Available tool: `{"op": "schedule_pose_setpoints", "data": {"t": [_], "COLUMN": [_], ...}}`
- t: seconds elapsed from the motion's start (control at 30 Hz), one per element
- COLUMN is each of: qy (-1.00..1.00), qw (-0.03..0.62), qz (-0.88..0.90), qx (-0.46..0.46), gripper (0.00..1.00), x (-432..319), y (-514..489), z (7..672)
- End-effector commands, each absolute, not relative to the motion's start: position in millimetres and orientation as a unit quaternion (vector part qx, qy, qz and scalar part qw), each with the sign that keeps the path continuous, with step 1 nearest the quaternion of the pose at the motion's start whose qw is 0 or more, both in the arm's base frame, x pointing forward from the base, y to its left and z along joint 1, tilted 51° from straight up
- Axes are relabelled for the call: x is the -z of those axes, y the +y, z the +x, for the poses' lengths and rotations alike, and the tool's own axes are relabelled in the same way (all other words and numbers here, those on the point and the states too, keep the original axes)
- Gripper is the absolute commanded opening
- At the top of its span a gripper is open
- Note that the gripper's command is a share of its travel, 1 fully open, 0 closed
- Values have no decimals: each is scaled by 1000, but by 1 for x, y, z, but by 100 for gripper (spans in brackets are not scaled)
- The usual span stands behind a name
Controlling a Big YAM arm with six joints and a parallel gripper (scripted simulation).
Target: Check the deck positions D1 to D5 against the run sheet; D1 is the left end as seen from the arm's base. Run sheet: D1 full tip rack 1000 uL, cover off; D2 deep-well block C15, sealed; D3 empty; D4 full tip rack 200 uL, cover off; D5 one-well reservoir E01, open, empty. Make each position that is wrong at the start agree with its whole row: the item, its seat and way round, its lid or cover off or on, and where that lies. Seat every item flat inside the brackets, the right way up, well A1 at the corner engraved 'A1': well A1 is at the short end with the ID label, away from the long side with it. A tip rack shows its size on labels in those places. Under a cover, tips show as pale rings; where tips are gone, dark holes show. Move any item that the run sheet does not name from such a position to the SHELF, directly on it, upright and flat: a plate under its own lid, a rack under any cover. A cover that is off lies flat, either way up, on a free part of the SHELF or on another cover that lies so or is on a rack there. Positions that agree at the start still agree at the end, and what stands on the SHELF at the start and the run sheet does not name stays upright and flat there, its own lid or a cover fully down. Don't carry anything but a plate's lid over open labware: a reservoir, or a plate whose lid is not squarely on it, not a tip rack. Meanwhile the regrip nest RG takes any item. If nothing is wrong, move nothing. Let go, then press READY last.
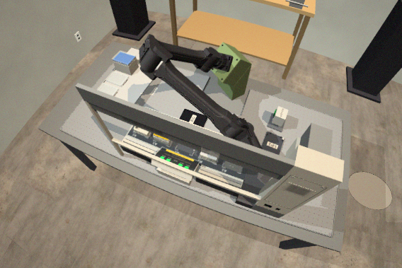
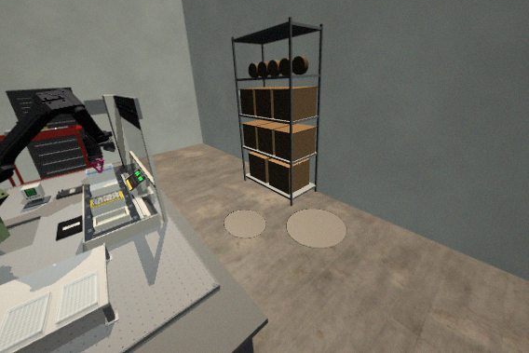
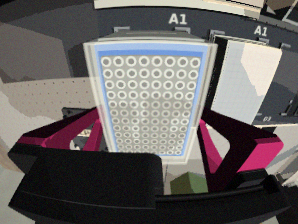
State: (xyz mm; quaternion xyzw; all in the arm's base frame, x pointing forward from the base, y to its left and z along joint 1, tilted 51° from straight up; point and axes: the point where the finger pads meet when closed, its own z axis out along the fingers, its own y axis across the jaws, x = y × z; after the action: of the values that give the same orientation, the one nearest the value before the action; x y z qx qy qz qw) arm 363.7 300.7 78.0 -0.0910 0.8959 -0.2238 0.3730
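Tip rack with pale rings sits between the gripper fingers, beside an engraved A1

Tight quarters at the deck's end position

The gripper straddles a covered tip rack, a pale neighbouring item close beside it, the gantry beam overhead.
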Motion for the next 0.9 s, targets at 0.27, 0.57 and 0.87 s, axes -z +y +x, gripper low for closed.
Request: {"op": "schedule_pose_setpoints", "data": {"t": [0.27,0.57,0.87], "qy": [895,895,895], "qw": [387,388,388], "qz": [-87,-87,-86], "qx": [204,204,203], "gripper": [0,0,0], "x": [-104,-114,-122], "y": [321,326,330], "z": [356,346,337]}}
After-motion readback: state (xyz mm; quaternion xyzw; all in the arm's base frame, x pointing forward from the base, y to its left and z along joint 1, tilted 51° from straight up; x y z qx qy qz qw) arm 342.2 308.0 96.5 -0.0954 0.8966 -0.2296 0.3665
